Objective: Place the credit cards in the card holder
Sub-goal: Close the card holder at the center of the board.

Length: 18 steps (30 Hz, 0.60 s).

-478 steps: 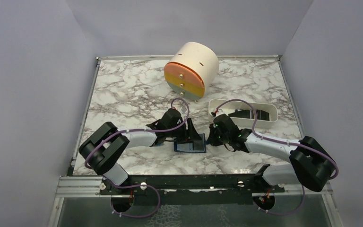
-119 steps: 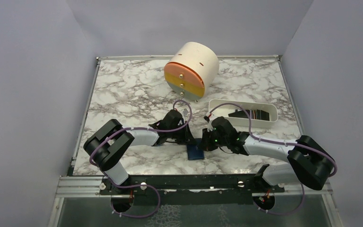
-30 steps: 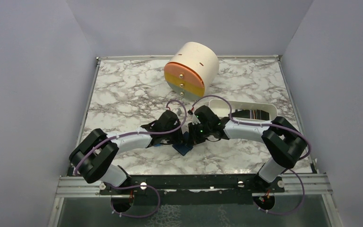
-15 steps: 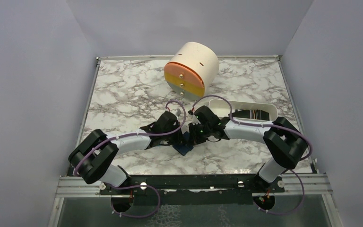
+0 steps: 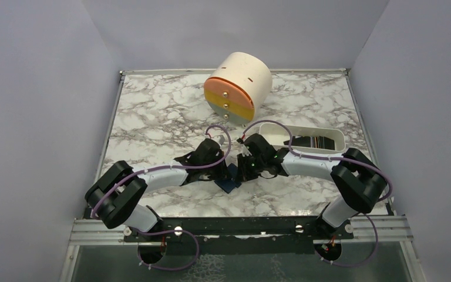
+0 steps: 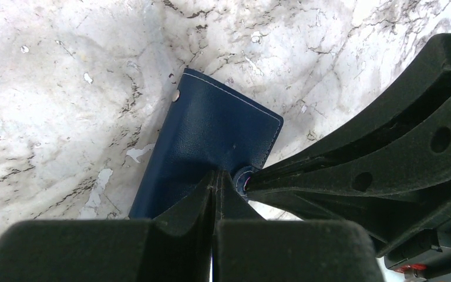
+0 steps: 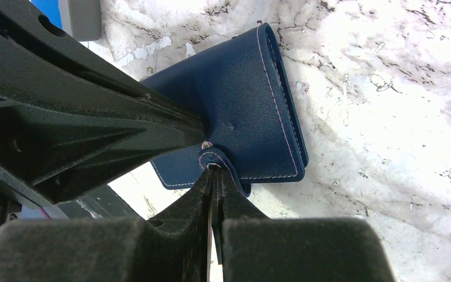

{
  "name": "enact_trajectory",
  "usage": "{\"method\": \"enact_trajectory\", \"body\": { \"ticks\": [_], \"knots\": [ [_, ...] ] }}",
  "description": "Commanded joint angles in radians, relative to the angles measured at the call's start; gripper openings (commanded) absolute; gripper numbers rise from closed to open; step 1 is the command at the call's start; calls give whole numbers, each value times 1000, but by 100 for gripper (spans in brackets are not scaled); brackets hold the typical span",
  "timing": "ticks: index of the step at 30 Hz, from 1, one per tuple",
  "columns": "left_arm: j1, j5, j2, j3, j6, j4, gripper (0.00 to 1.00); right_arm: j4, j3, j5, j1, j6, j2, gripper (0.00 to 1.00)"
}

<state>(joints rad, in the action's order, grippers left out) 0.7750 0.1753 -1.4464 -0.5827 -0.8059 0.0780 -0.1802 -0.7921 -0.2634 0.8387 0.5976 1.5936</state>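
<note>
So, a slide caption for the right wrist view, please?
Right gripper and left gripper, both shut, meet at the closed wallet's snap tab.

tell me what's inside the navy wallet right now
Nothing inside shows. The wallet is folded shut on the table, so only its navy cover is visible; any cards within are hidden. The closed left fingers rest beside its snap tab, which the right fingers pinch.
</note>
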Motion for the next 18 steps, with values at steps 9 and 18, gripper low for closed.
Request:
{"method": "enact_trajectory", "body": {
  "ticks": [9, 18],
  "knots": [
    [7, -164, 86, -114, 43, -316, 7, 19, 48, -6, 8, -30, -63, 5],
    [-8, -171, 54, -103, 76, -330, 18, 30, 51, -10, 7, -31, -86, 5]
  ]
}}
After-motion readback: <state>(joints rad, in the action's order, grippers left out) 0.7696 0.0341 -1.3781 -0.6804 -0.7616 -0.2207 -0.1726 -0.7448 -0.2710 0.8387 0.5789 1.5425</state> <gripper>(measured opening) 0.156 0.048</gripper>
